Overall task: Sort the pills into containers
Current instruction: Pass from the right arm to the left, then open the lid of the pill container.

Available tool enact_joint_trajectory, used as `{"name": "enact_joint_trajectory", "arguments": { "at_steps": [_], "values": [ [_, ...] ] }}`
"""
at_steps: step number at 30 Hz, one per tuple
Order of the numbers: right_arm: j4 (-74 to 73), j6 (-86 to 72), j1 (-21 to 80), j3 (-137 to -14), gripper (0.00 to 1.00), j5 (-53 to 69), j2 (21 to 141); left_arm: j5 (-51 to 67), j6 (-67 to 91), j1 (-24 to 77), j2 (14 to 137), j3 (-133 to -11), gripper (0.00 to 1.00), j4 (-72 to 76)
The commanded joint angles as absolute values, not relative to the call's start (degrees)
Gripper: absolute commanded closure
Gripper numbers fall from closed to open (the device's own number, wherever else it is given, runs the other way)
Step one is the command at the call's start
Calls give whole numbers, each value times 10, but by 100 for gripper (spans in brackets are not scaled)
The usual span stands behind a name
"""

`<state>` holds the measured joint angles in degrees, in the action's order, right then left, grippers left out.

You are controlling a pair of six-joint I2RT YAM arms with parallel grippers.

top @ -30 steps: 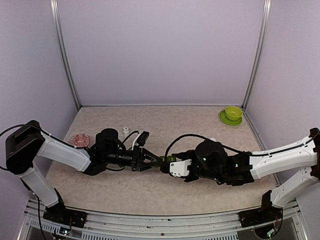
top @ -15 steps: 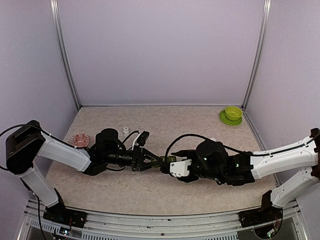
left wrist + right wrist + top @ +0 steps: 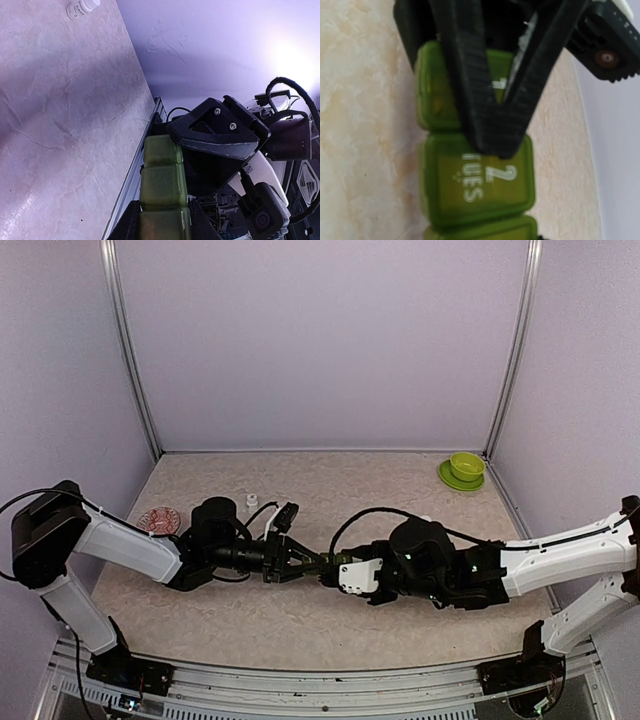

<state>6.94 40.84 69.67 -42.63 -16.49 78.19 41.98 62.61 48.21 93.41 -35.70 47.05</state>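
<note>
The desk (image 3: 300, 630) is a pale marbled surface enclosed by plain walls. The left arm (image 3: 120, 545) and right arm (image 3: 560, 555) reach inward and meet near mid-desk.

A lime-green bowl (image 3: 466, 465) on its saucer (image 3: 447, 478) stands at the far right corner. A reddish patterned dish (image 3: 158, 520) lies at the left edge, beside the left arm.

The green pill organiser (image 3: 162, 185), three joined square compartments, lies between the two claws at mid-desk. One lid reads "TUES 2" (image 3: 480, 180).

The left claw (image 3: 295, 562) is closed on one end compartment, with a finger (image 3: 129, 222) on each side. The right claw (image 3: 335, 570) is at the opposite end. Its dark fingers taper to a point against the seam beside the TUES lid. They pinch the organiser.

A small white pill bottle (image 3: 252, 501) sits on the desk beyond the left claw, apart from the organiser.
</note>
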Motion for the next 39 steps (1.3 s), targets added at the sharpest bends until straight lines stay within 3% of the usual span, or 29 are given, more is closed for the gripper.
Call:
{"name": "enact_joint_trajectory", "arguments": {
  "at_steps": [1,3,5,9,14,30,36,39],
  "values": [
    [39,391,698,-449,79,-132,789,419,610,485,932,-358,82,487],
    [27,384,693,-458,85,-113,787,417,607,485,931,-358,82,482],
    [26,380,691,-459,84,-106,783,416,600,485,928,-360,82,475],
    [19,372,689,-461,55,-112,777,415,591,485,926,-364,82,461],
    [3,363,683,-465,42,-100,777,417,582,484,921,-367,82,449],
    [-38,345,663,-488,43,-88,813,423,577,483,913,-362,83,452],
    [-39,348,663,-491,49,-81,811,422,577,483,916,-360,82,454],
    [-39,352,662,-494,57,-85,813,421,580,483,918,-359,82,458]
  ]
}}
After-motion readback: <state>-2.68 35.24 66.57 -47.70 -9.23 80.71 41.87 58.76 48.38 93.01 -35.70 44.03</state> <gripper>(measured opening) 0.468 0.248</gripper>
